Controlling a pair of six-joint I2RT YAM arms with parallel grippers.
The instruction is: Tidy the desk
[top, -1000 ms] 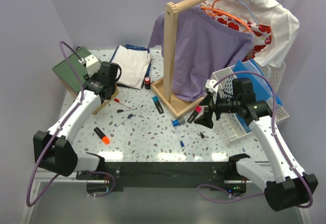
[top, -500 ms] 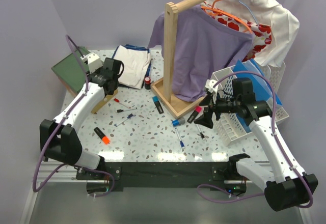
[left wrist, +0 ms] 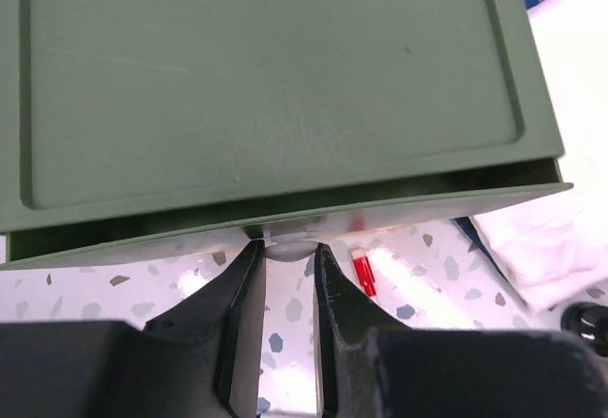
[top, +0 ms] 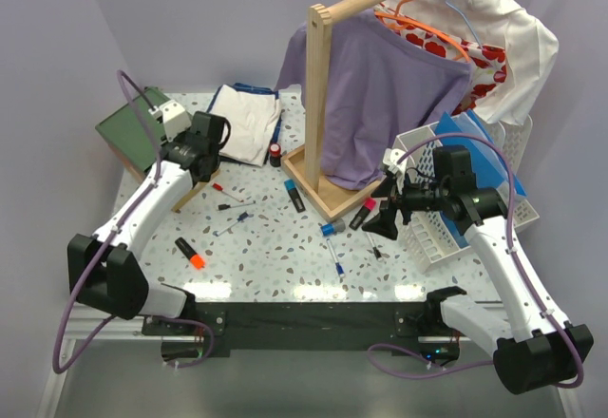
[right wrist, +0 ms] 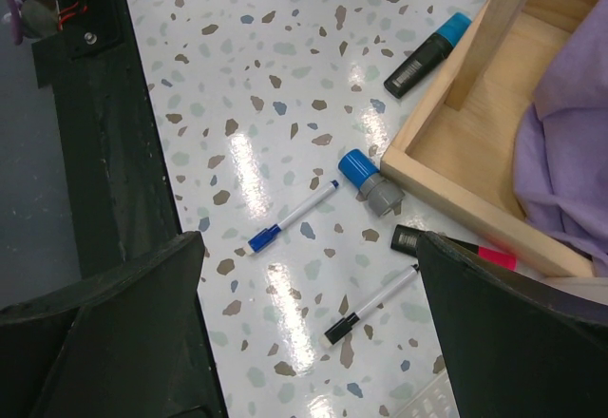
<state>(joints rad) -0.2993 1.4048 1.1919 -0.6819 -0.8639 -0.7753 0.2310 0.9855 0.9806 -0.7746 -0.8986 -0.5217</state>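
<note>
The counter (top: 275, 247), white with terrazzo flecks and a black front rail, lies in front of both arm bases and carries scattered pens. At its far left corner stands a green-topped drawer box (top: 128, 131). The left claw (left wrist: 288, 266) is clenched on the pale knob (left wrist: 288, 244) at the box's front edge, one finger against each side. A red-capped marker (left wrist: 363, 274) lies just beside it.

The right claw (right wrist: 306, 247) hangs released, jaws wide, above a blue-capped pen (right wrist: 293, 215) and a black-capped pen (right wrist: 370, 304), near the wooden base (right wrist: 475, 180) of a clothes rack hung with a purple shirt (top: 380, 95). An orange highlighter (top: 191, 253) lies front left, a white basket (top: 475, 218) at the right edge.
</note>
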